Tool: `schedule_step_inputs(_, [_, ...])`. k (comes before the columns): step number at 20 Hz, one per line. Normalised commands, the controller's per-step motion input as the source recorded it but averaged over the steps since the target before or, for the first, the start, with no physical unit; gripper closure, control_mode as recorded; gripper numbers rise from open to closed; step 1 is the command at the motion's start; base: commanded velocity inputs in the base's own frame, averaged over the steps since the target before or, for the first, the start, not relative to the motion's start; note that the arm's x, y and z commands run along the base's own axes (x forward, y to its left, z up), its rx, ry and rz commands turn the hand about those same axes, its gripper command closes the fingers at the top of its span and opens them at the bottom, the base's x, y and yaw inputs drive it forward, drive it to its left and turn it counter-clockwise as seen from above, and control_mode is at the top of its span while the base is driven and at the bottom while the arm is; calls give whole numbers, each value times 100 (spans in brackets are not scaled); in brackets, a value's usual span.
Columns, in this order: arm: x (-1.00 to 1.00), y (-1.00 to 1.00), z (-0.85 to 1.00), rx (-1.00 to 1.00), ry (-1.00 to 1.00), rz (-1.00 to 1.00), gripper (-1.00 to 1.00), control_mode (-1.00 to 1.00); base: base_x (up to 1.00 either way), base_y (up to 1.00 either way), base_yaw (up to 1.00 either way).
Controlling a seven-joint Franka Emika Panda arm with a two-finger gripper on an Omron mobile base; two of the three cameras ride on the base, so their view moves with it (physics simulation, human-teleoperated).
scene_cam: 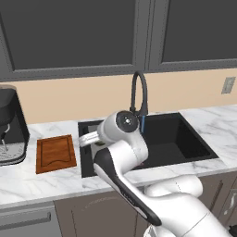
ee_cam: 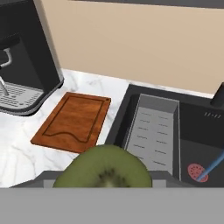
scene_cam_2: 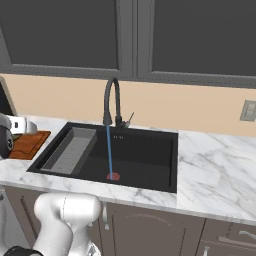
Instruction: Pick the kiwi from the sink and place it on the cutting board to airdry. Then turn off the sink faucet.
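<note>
1. The kiwi point(ee_cam: 105, 168) is out of the sink point(scene_cam_2: 145, 155); in the hand view it sits right at the gripper point(ee_cam: 105, 183), raised above the desk point(ee_cam: 17, 162) near the sink's left rim; the gripper is closed on the fruit, so the pick looks done.
2. The placing is not yet done; the cutting board point(ee_cam: 74, 122) lies bare on the desk, to the left of the sink and just beside the coffee machine point(ee_cam: 26, 61), with the kiwi above the strip of desk between board and sink rather than over the board itself.
3. The sink faucet point(scene_cam_2: 111, 102) runs; a thin blue stream point(scene_cam_2: 109, 150) falls from its spout to the red drain point(scene_cam_2: 113, 176), so shutting it off is left, after the fruit is set down.
4. Of the kiwi only the upper, rounded part shows, its long axis lying roughly across the hand view; a darker patch near its lower middle may be a stem end facing the camera, though that is a guess.
5. The cutting board's long axis runs from the desk's front edge toward the back wall.
</note>
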Motion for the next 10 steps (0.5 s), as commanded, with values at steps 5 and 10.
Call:
schedule_step_inputs(5, [16,26,0,6,2,0,100,-100,0,0,0])
schedule_step_inputs(10, [13,18,0,4,1,0,100,-100,0,0,0])
